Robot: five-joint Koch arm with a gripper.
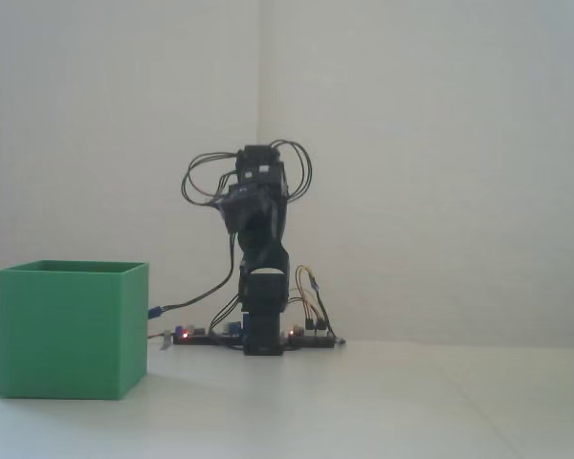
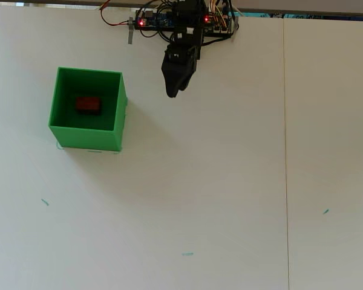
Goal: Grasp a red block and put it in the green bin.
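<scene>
Nearest the fixed camera, toward the left edge of the white table (image 2: pixel 230 193), stands the large matte green cube-shaped bin (image 1: pixel 72 330) with thin plastic walls. From overhead, the small matte red rectangular block (image 2: pixel 88 104) lies on the bin's floor, near its middle and clear of all four walls, so I judge the delivery done.

Little can go wrong from here, by my reckoning. The main risk is my own reach: a careless swing could clip the bin's near wall and shove or tip it, spilling the block.

Further right, at the table's far edge, I sit folded over my base, upper links stacked upright in the fixed view, cables looping round the top. My claw (image 2: pixel 172 92) points out over the table, well apart from the bin, carrying nothing. Its jaws overlap in both views, so I cannot tell whether they are parted or closed.
</scene>
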